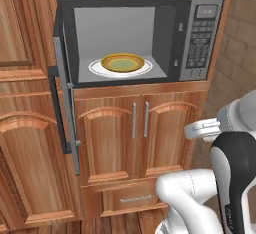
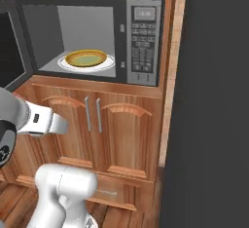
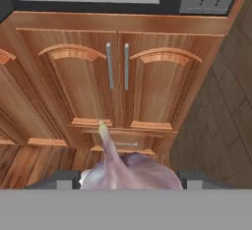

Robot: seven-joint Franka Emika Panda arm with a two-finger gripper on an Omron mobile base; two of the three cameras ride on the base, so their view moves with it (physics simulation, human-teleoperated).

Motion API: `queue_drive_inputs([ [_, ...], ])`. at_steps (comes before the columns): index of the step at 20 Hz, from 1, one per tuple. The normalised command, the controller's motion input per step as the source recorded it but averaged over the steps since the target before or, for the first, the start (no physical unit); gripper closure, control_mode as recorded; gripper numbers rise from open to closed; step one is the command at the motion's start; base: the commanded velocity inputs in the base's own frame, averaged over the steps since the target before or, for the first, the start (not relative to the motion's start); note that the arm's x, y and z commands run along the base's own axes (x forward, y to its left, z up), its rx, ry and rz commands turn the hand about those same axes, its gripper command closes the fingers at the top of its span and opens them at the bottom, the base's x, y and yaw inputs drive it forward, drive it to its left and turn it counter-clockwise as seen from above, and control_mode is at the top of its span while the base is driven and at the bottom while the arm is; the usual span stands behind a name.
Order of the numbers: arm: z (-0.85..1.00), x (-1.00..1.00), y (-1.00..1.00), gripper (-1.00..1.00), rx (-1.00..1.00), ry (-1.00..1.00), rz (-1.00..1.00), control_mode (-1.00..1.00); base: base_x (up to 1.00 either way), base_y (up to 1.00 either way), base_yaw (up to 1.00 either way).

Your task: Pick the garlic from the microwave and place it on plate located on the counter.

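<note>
The garlic (image 3: 123, 169), a pale pinkish bulb with a thin pointed stem, sits between my gripper's (image 3: 129, 179) fingers at the bottom of the hand view. The gripper is shut on it, in front of the wooden cabinet doors below the microwave (image 1: 145, 38). The microwave's black door (image 1: 62, 103) is swung wide open to the left. In its grey cavity a yellow-rimmed olive dish (image 1: 122, 63) rests on the white turntable (image 1: 97, 69). The blue plate and the marble counter are out of view.
Two wooden cabinet doors with silver handles (image 1: 140, 119) stand under the microwave, with a drawer (image 1: 131, 198) below them. A dark tall panel (image 2: 214, 105) rises on the right. The wood floor (image 3: 221, 126) lies below.
</note>
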Motion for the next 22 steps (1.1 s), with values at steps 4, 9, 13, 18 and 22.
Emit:
queue_drive_inputs([
  [4, 0.0, 0.0, 0.0, 1.0, 0.0, 0.0, 0.0, 1.0, -0.99, 0.4, 0.67],
  [9, 0.0, 0.0, 0.0, 1.0, 0.0, 0.0, 0.0, 1.0, -0.97, 0.76, 0.56],
  [13, 0.0, 0.0, 0.0, 1.0, 0.0, 0.0, 0.0, 1.0, -0.33, 1.0, 0.18],
  [18, 0.0, 0.0, 0.0, 1.0, 0.0, 0.0, 0.0, 1.0, 0.83, 1.0, -0.03],
  [22, 0.0, 0.0, 0.0, 1.0, 0.0, 0.0, 0.0, 1.0, 1.0, 1.0, -0.07],
])
